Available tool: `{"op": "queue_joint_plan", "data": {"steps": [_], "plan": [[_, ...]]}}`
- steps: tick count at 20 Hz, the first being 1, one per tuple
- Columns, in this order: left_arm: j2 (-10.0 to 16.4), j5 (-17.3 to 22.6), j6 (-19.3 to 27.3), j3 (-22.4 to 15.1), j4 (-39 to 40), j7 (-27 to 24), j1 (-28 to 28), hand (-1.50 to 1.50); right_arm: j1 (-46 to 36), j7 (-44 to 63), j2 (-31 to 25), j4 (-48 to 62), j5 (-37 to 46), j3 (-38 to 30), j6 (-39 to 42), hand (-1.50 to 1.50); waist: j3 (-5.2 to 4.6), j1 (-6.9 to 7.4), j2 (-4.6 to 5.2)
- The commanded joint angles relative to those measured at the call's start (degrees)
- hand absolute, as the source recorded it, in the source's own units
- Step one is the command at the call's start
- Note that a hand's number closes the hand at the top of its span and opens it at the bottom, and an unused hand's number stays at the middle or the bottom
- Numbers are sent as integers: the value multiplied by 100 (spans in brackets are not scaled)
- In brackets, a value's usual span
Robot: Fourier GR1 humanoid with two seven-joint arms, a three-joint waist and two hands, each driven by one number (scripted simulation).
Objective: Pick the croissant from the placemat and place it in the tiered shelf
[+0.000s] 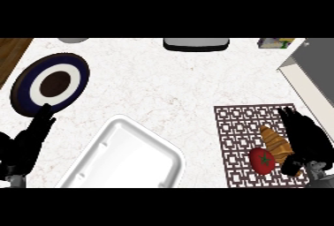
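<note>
Right robot hand [308, 139] beside croissant [275, 143] — fingers [290, 118] straight

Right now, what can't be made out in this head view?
Head view:
- Croissant: right side and lower end hidden by the right hand; grasp unclear.
- White tray: near end cut off by the lower edge.
- Grey object and small item: cut off by the top edge.

A white veined counter [195, 79] spans between left hand [29, 137] and right hand [310, 137]. Brown wood [13, 48] shows far beyond the left, a grey unit [316, 75] beyond the right.
</note>
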Motion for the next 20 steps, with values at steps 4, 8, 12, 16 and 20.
{"op": "queue_joint_plan", "data": {"steps": [4,8,12,16,20], "plan": [[-231,-189,-194,165,-83,-6,62,0,171,-349,467,390,562,-149,-225,-150,0,-6,-2],[-201,-203,-261,358,-457,348,152,0,-49,-708,523,835,529,-521,-32,-150,0,3,-3],[-258,-358,-319,386,-258,441,-123,0,-165,-994,701,1012,487,-725,-122,150,0,-8,-1],[-482,-393,-286,329,-448,159,289,0,143,-1167,515,988,878,-522,-301,150,0,2,-5],[-31,-188,-618,657,-625,563,118,0,-66,-1258,549,963,1013,-624,-414,150,1,16,-8]]}}
